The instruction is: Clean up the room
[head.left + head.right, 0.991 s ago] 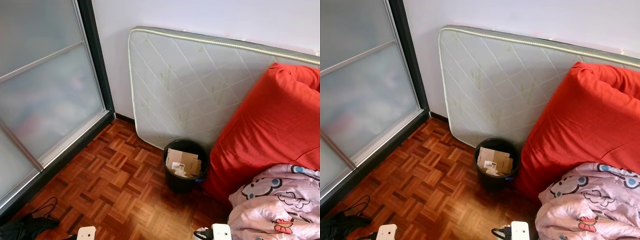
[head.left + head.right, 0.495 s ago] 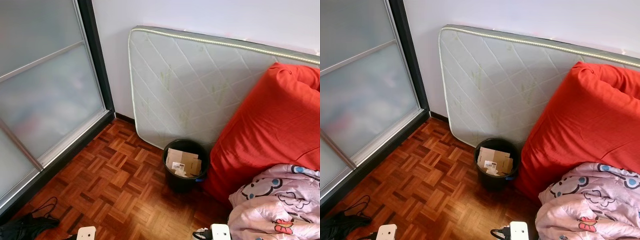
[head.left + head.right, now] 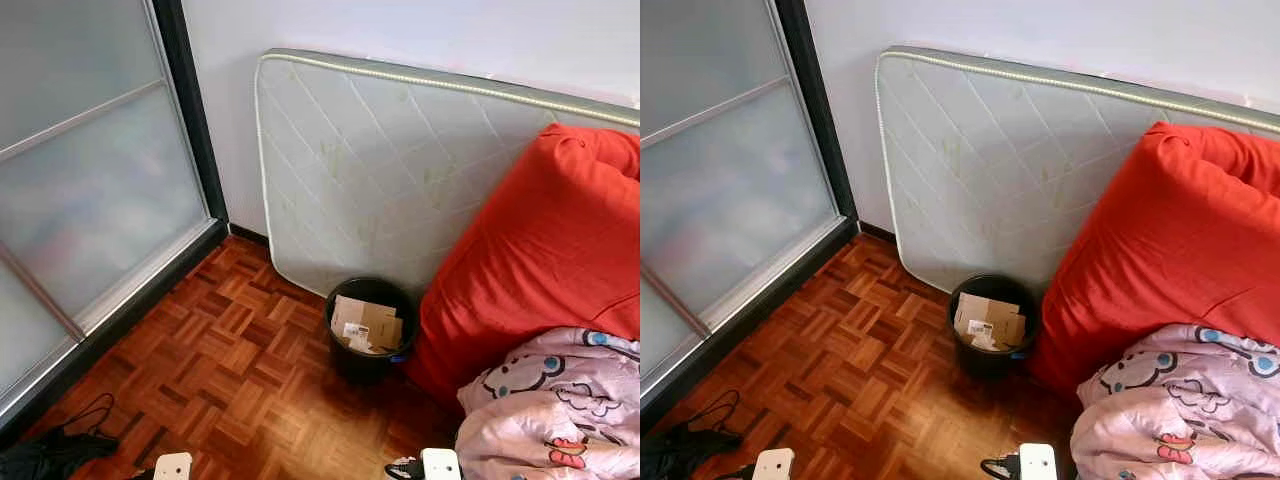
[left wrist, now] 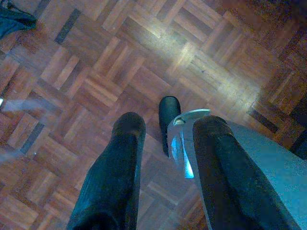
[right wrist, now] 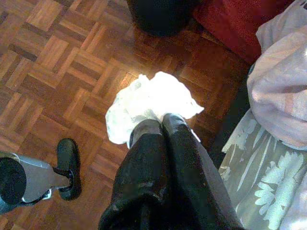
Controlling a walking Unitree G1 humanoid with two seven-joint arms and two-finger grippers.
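Note:
My right gripper (image 5: 156, 125) is shut on a crumpled white tissue (image 5: 148, 100) and holds it low over the parquet floor (image 5: 57, 72). A round black waste bin (image 3: 370, 325) with pieces of cardboard (image 3: 365, 322) in it stands on the floor ahead, against the foot of a leaning mattress. The bin's dark side (image 5: 160, 14) lies just beyond the tissue in the right wrist view. My left gripper (image 4: 168, 127) hangs open over bare parquet with nothing between its fingers.
A quilted white mattress (image 3: 380, 170) leans on the wall. A big red cushion (image 3: 540, 260) and a pink printed blanket (image 3: 560, 410) lie at the right. Frosted sliding doors (image 3: 90, 190) line the left. Dark cloth and a cable (image 3: 55, 445) lie at the lower left.
The camera has shifted very slightly; nothing in the room has moved and the right gripper still holds the tissue.

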